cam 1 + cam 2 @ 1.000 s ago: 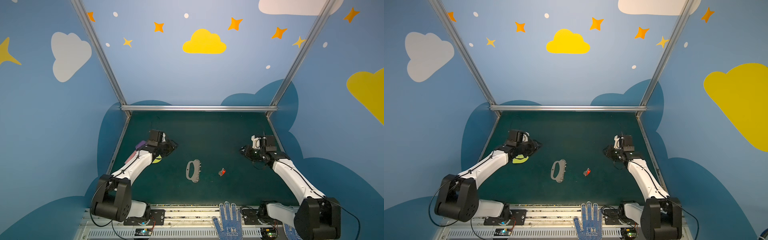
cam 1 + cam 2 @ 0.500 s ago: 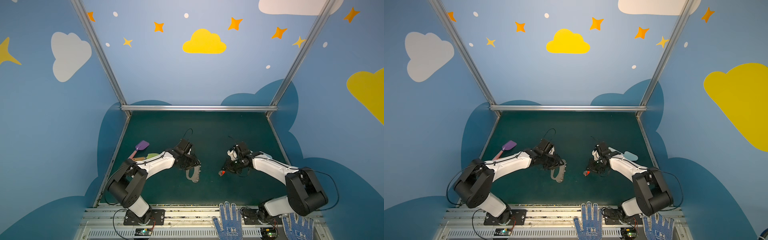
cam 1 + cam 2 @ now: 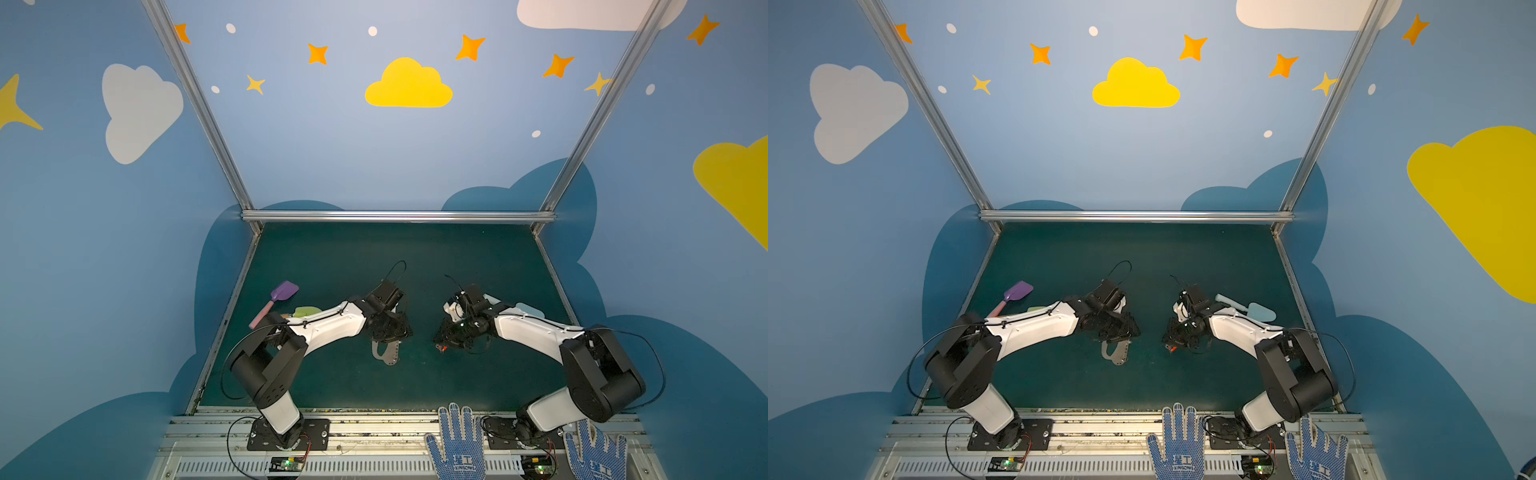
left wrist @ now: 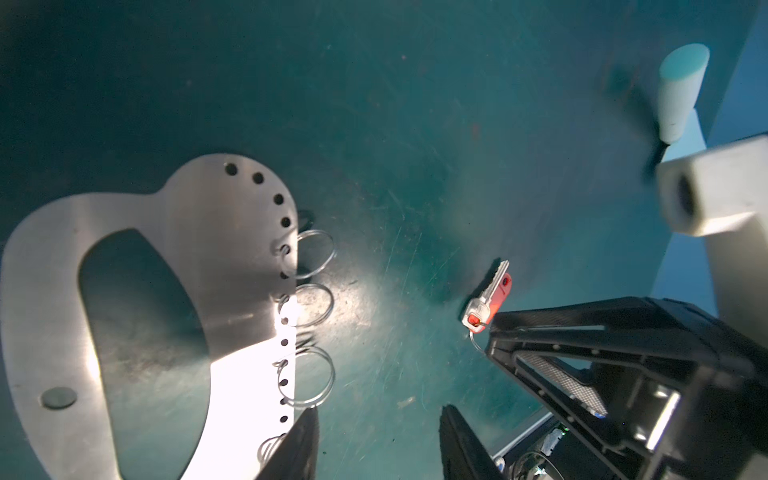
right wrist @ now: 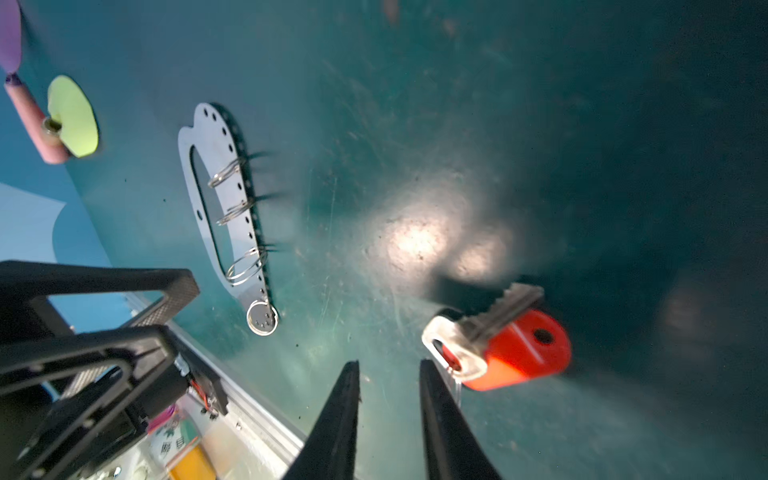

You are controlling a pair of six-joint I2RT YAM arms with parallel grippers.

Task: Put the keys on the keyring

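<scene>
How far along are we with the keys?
Nothing done yet: the keys sit apart from the keyring. In hand: the right end effector is open beside the keys, the left end effector open at the keyring's edge. Remaining: grip both, thread keys on.

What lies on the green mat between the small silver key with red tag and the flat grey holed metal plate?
Nothing visible: only bare green mat separates the silver key with red tag from the grey holed plate, whose wire rings stick out on the key's side.
</scene>
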